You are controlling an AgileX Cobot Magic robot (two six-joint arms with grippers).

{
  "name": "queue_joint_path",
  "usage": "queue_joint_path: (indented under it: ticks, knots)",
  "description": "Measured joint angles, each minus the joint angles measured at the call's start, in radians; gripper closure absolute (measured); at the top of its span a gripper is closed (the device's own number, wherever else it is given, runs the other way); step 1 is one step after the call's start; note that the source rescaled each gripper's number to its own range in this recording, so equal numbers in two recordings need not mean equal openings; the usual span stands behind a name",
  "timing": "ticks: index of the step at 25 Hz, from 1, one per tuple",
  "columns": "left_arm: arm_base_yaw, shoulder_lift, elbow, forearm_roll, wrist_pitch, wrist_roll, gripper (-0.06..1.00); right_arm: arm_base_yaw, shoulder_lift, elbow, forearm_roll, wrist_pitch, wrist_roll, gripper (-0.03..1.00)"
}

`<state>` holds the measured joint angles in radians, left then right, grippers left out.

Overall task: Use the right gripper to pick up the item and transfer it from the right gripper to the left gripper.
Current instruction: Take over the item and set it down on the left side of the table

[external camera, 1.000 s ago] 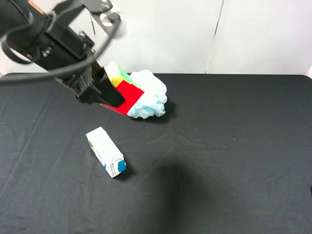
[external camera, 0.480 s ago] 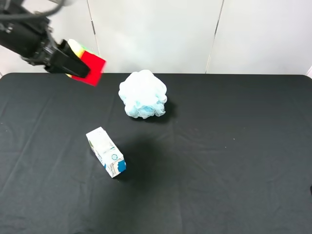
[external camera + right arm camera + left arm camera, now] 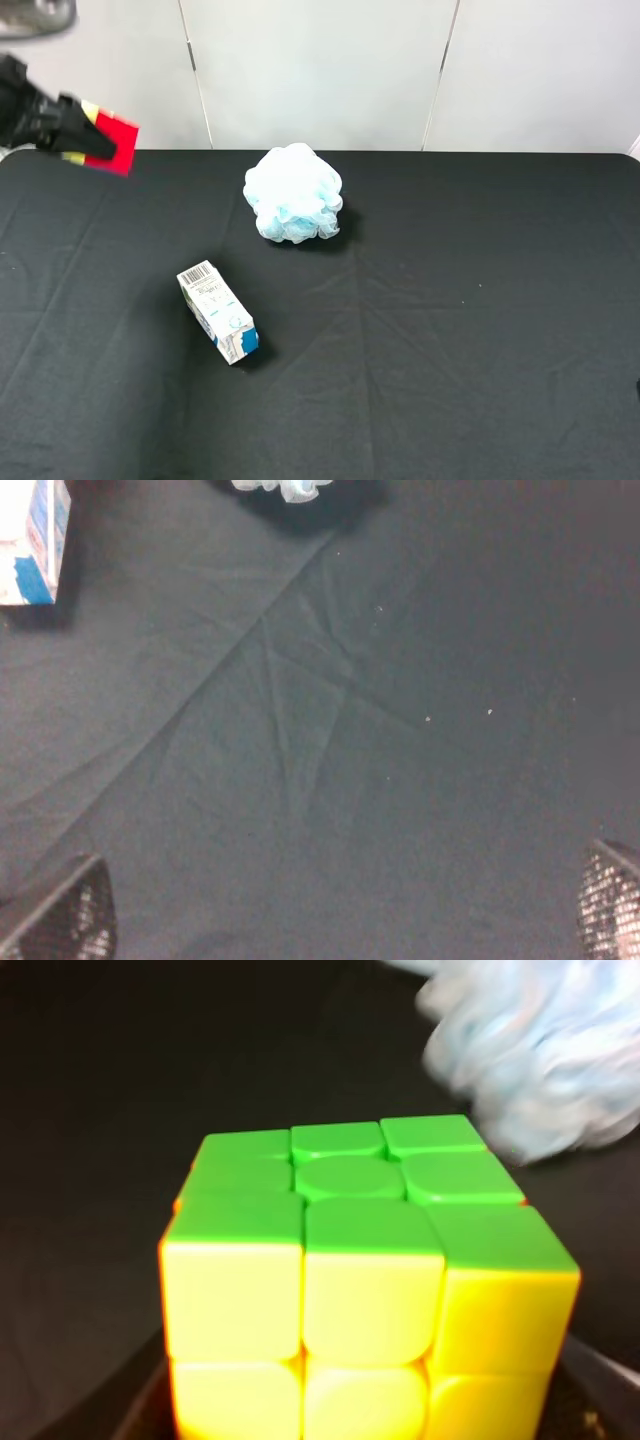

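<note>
The item, a small puzzle cube (image 3: 113,147), shows a red face in the high view and hangs in the air at the far upper left, over the table's back left corner. My left gripper (image 3: 92,143) is shut on it. In the left wrist view the cube (image 3: 360,1290) fills the frame with its green and yellow faces. My right gripper (image 3: 345,910) is outside the high view. Its wrist view shows two fingertips (image 3: 60,920) standing wide apart over bare black cloth, open with nothing between them.
A pale blue mesh puff (image 3: 293,193) sits at the back middle of the black-clothed table (image 3: 450,300). A white-and-blue carton (image 3: 217,312) lies at the left front. In the right wrist view the carton (image 3: 35,540) and the puff (image 3: 280,488) show only at the frame's edges.
My left gripper has carried the cube away to the left, from beside the puff to the table's far left corner. The puff and carton stayed put.
</note>
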<state>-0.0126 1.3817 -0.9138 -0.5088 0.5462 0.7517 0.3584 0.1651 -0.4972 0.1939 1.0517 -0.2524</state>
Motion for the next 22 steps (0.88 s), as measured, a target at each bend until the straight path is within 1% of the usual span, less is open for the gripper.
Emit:
queue_joint_path:
  ticks: [4, 8, 12, 15, 19, 22]
  knots:
    - [0.002, 0.003, 0.085, 0.044, -0.03, -0.025, 0.94, 0.0, 0.0, 0.0, 0.0, 0.0, 0.0, -0.03]
    - [0.002, 0.056, 0.1, 0.065, -0.052, -0.125, 0.94, 0.0, 0.0, 0.0, 0.0, 0.0, 0.0, -0.03]
    - [0.002, 0.163, 0.092, 0.099, -0.051, -0.219, 0.94, 0.0, 0.0, 0.0, 0.0, -0.001, 0.0, -0.03]
    - [0.002, 0.247, 0.049, 0.105, -0.029, -0.247, 0.94, 0.0, 0.0, 0.0, 0.0, -0.001, 0.0, -0.03]
    - [0.002, 0.352, -0.059, 0.106, 0.021, -0.261, 0.94, 0.0, 0.0, 0.0, 0.0, -0.001, 0.0, -0.03]
    - [0.002, 0.412, -0.133, 0.117, 0.027, -0.263, 0.94, 0.0, 0.0, 0.0, 0.0, -0.001, 0.0, -0.03]
